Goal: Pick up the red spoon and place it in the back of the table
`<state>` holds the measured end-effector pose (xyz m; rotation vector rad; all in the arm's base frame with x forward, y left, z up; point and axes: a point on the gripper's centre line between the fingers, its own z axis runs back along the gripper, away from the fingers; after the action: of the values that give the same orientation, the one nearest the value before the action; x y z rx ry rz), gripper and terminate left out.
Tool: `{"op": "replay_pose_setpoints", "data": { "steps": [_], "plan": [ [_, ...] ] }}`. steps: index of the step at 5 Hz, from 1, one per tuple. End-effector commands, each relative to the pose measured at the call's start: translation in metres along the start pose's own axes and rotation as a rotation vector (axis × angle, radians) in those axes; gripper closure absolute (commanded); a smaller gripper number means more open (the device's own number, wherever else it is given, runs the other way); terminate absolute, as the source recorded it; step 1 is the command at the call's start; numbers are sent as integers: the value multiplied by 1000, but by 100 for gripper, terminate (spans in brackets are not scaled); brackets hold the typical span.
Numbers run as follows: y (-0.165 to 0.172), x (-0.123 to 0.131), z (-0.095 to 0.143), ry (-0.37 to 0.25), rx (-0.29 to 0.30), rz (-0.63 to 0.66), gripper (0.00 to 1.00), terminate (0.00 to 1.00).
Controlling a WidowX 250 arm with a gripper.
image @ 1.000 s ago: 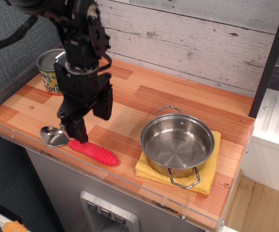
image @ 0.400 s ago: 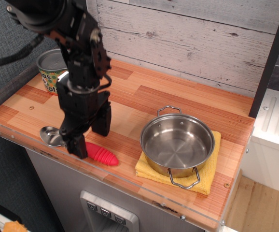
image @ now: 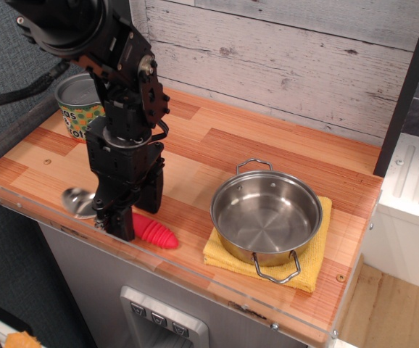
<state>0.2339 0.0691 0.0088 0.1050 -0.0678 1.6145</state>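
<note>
Wood-plank table [image: 267,145], whitewashed plank wall [image: 282,58] behind, clear front edge. Black gripper [image: 133,210] low at front-left, fingers [image: 119,223] straddling the red spoon [image: 151,232]; whether clamped on the handle: cannot tell, contact hidden. Spoon lies flat near front edge, silver bowl to left of gripper, red ribbed handle end to right. Steel pot [image: 266,214] on yellow cloth [image: 307,272], front-right, well apart. Tin can [image: 75,109] back-left, behind the arm.
</note>
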Motion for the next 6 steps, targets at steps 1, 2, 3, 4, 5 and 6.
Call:
{"op": "replay_pose_setpoints", "data": {
  "steps": [1,2,3,4,5,6],
  "plan": [
    [0,-2,8,-1,11,-50,100,0],
    [-5,5,15,6,5,-19,100,0],
    [-15,15,29,-19,-52,-8,100,0],
    [-30,26,52,-3,-104,52,100,0],
    [-50,28,77,1,-196,80,100,0],
    [-67,26,94,16,-254,119,100,0]
  ]
}}
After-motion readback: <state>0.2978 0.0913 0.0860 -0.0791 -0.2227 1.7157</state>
